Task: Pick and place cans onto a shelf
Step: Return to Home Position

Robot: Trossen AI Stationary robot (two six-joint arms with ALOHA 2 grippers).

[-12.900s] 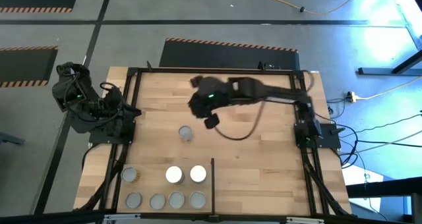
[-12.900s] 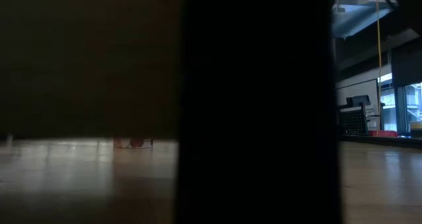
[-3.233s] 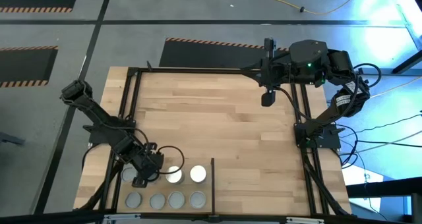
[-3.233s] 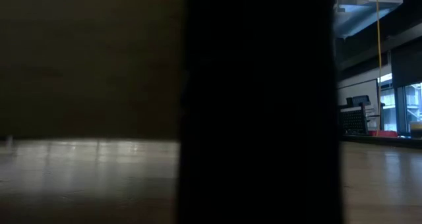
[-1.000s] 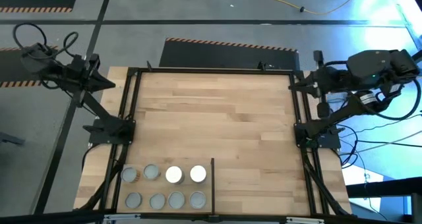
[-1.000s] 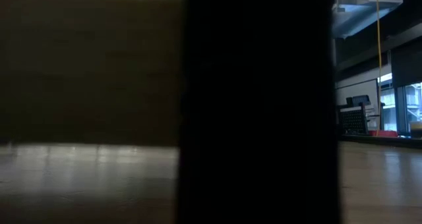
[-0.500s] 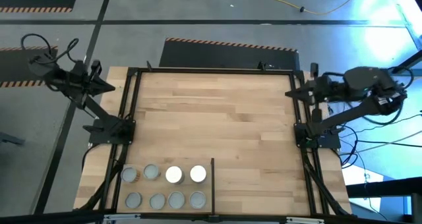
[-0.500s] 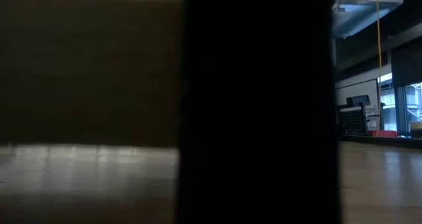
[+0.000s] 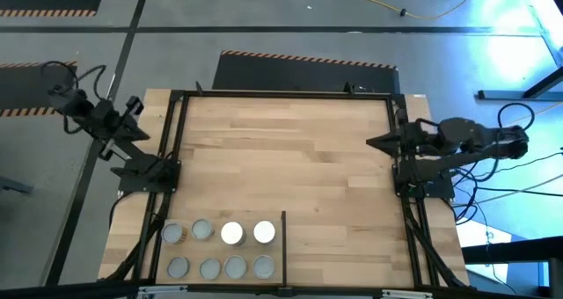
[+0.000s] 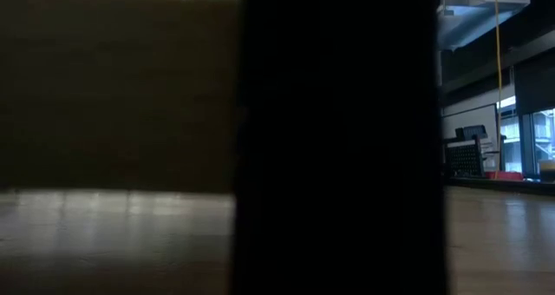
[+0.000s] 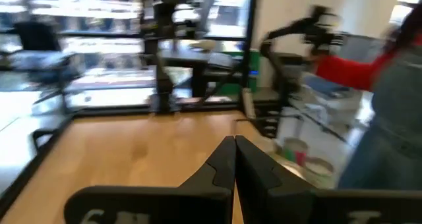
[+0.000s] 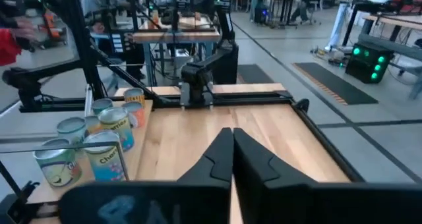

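Observation:
Several cans [image 9: 231, 233] stand upright in two rows on the shelf [image 9: 220, 250] at the table's near left corner, bounded on the right by its thin black divider bar [image 9: 283, 242]. Two cans have bright white tops. The right wrist view shows the cans [image 12: 105, 148] with printed labels, and the left wrist view shows cans [image 11: 293, 149] too. My left gripper [image 9: 138, 103] [image 11: 234, 141] is shut and empty, off the table's far left corner. My right gripper [image 9: 368, 142] [image 12: 232, 132] is shut and empty over the table's right edge, pointing toward the left.
A black metal frame [image 9: 281, 91] runs round the planked tabletop [image 9: 290, 158]. In the low view a broad dark post [image 10: 338, 139] hides most of the scene. A person in a red sleeve [image 11: 349, 69] stands at the table's near side. Cables lie on the floor [image 9: 528, 167] to the right.
Both arms have folded back and risen. My right gripper has risen and gone back toward the table's right edge, tipping to nearly level. My left gripper has risen a little from the table. Both have shut. One can has moved from the open tabletop to the shelf.

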